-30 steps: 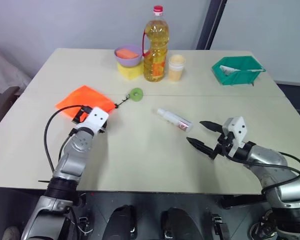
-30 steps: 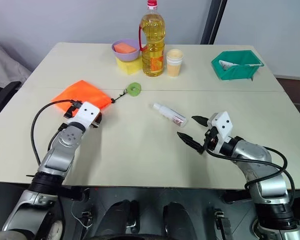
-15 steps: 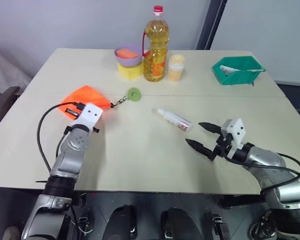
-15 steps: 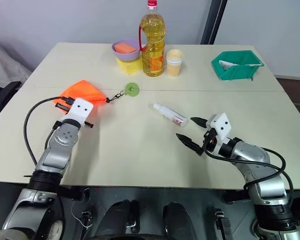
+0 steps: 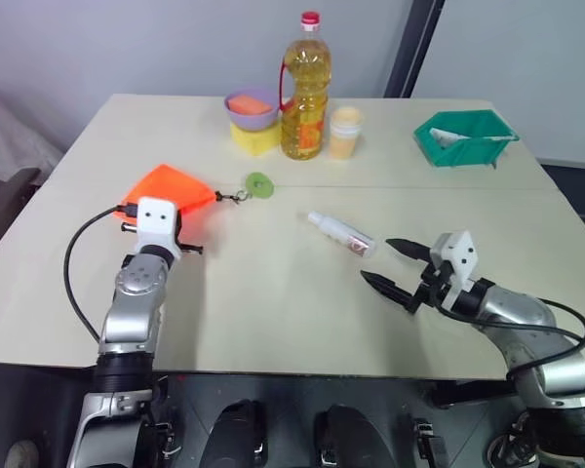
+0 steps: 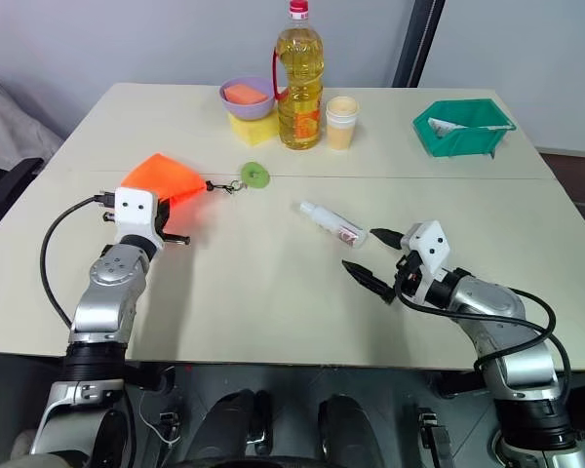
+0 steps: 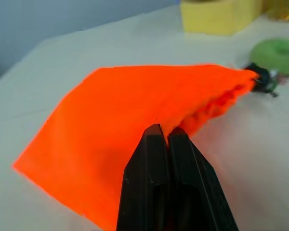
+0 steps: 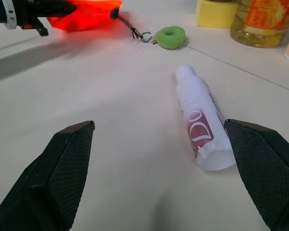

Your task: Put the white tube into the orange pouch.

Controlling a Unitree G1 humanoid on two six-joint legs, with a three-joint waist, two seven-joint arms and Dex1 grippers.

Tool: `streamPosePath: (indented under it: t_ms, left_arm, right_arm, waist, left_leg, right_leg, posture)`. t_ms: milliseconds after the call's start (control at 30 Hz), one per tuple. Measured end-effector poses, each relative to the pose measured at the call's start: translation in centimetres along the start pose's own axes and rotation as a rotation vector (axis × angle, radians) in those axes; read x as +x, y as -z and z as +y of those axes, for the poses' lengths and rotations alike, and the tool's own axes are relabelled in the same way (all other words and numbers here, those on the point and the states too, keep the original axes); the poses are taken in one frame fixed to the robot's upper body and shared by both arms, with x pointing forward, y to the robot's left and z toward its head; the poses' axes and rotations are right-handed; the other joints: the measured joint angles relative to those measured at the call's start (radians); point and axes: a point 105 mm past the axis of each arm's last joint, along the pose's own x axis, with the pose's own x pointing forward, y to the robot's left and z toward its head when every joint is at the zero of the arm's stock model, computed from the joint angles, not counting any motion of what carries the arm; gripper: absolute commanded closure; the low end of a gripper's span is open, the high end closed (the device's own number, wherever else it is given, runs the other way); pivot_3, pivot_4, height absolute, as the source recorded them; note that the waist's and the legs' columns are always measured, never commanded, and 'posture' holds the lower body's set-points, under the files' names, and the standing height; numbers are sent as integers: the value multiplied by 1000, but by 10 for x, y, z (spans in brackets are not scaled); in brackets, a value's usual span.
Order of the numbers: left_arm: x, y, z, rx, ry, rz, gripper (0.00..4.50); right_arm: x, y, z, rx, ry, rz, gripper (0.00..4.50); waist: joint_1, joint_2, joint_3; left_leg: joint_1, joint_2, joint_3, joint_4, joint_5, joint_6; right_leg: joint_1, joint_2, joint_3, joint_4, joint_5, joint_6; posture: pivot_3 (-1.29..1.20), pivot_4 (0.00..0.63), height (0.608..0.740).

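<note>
Table (image 5: 273, 292): purple bowl (image 5: 251, 107) holds orange block (image 5: 242, 102).

The left gripper (image 7: 164, 137) was open over the near edge of the orange pouch (image 5: 169, 185) a second ago; now its fingers are pressed together on a fold of the fabric. The wrist has rolled, so the white block on it now stands upright. The pouch lay flat before; now its near part is lifted into a peak. The green ring (image 5: 260, 182) has slid a little toward the pouch.
</note>
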Motion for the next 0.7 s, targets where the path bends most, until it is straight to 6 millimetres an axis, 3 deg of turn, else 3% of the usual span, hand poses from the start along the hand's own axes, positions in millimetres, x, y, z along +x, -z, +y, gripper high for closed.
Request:
streamPosePath:
  t_ms: [67, 100, 167, 267, 700]
  left_arm:
    - [-2, 3, -3, -28, 29, 14, 4481]
    - [-2, 4, -5, -38, 43, 19, 4222]
    - [-3, 5, -7, -53, 60, 26, 3590]
    - [-3, 4, -4, -34, 70, 30, 2160]
    - [-2, 3, 1, 110, 40, 40, 2160]
  right_arm:
    - [1, 0, 0, 4, 2, -3, 0]
    - [1, 0, 1, 7, 3, -5, 0]
    - [2, 1, 2, 12, 3, -10, 0]
    - [5, 4, 6, 23, 3, -11, 0]
    - [4, 6, 8, 29, 19, -6, 0]
  waist:
    - [0, 0, 0]
    - [0, 0, 0]
    - [0, 0, 0]
    - [0, 0, 0]
    - [-1, 0, 0]
  left_leg:
    - [0, 0, 0, 0, 0, 0]
    - [0, 0, 0, 0, 0, 0]
    - [0, 0, 0, 0, 0, 0]
    - [0, 0, 0, 0, 0, 0]
    - [0, 0, 0, 0, 0, 0]
  right_leg:
    - [0, 0, 0, 0, 0, 0]
    - [0, 0, 0, 0, 0, 0]
    - [0, 0, 0, 0, 0, 0]
    - [0, 0, 0, 0, 0, 0]
    - [0, 0, 0, 0, 0, 0]
  posture:
    - [0, 150, 737]
    - [0, 150, 737]
    - [0, 150, 737]
    - [0, 150, 737]
    - [0, 150, 737]
